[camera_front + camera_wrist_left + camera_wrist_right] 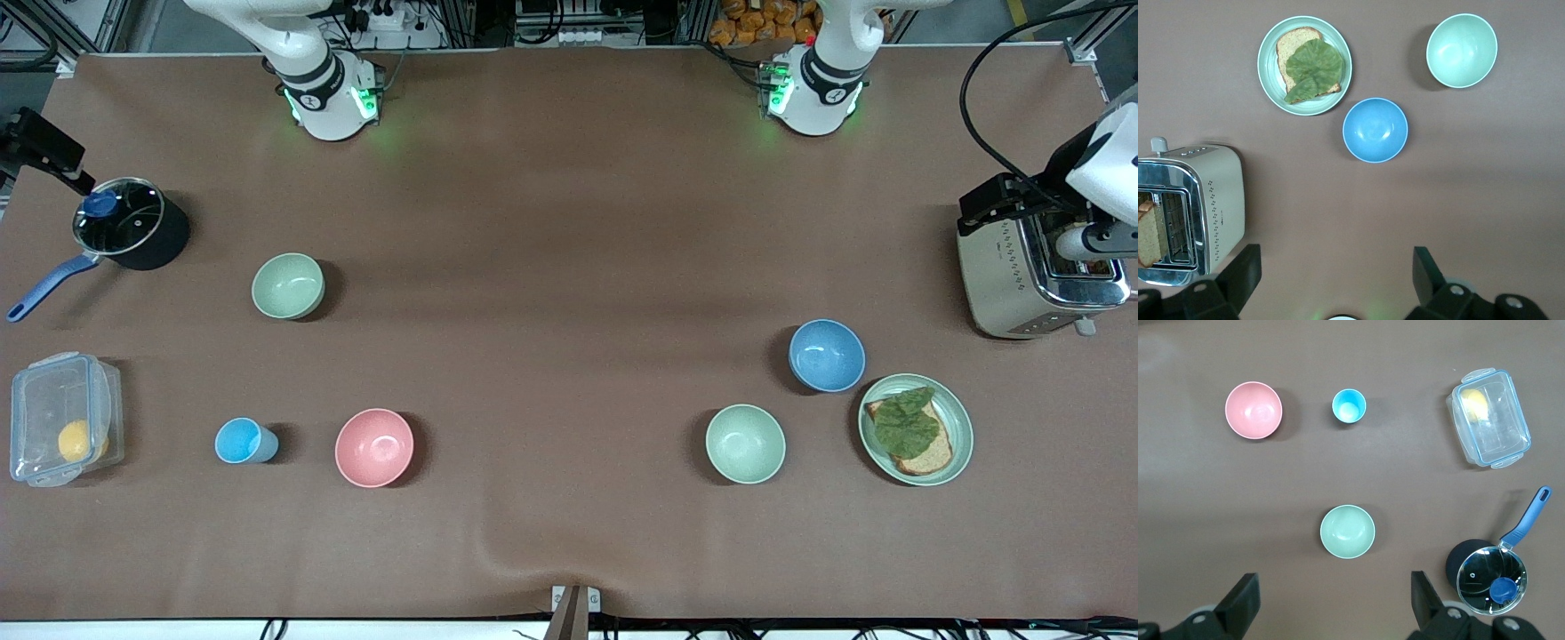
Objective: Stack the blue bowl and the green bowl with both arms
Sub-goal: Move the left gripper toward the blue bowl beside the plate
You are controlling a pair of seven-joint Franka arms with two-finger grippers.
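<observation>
The blue bowl (827,356) stands upright and empty toward the left arm's end of the table; it also shows in the left wrist view (1375,130). One green bowl (745,443) stands close to it, nearer to the front camera, and shows in the left wrist view (1461,50). A look-alike green bowl (287,285) stands toward the right arm's end and shows in the right wrist view (1347,531). My left gripper (1336,277) is open and empty, high over the table near its base. My right gripper (1333,600) is open and empty, high over bare table beside the second green bowl.
A green plate (916,428) with bread and lettuce sits beside the blue bowl. A toaster (1036,267) stands at the left arm's end. A pink bowl (374,447), light-blue cup (241,441), clear container (62,418) and lidded pot (124,222) stand at the right arm's end.
</observation>
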